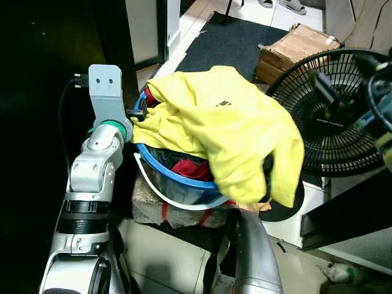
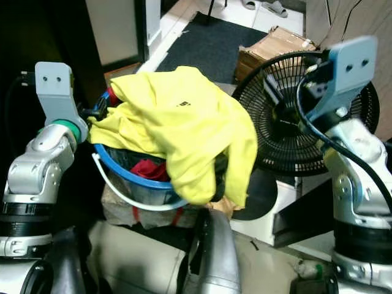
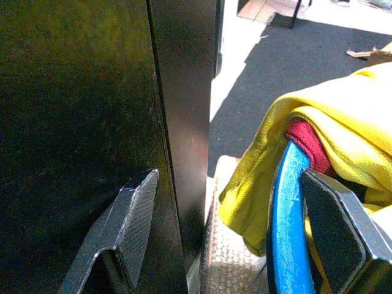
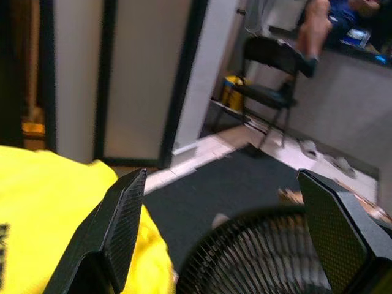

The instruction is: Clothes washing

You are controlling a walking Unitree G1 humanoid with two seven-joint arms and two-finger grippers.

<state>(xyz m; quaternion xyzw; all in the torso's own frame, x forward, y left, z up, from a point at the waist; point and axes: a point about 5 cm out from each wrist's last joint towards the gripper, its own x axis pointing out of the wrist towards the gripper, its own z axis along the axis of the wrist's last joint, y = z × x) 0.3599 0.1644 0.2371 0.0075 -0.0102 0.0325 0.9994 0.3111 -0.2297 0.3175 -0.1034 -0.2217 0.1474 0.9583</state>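
Observation:
A yellow shirt (image 1: 220,122) lies heaped over a blue laundry basket (image 1: 177,179), hanging down its front right side. Red clothing (image 1: 193,168) shows inside the basket under the shirt. My left gripper (image 3: 226,177) is open at the basket's left rim. The blue rim (image 3: 286,226) and a fold of the shirt lie between its fingers, close against one finger (image 3: 343,233). My right gripper (image 4: 220,174) is open and empty, held up at the right above the fan, apart from the shirt (image 4: 55,208).
A black floor fan (image 1: 334,116) stands close to the basket's right side. The basket rests on a bubble-wrapped box (image 1: 153,208). A dark cabinet (image 3: 79,122) is tight on the left. Beyond are a dark mat (image 1: 226,43), a cardboard box (image 1: 294,49), a chair (image 4: 269,67) and a seated person (image 4: 331,24).

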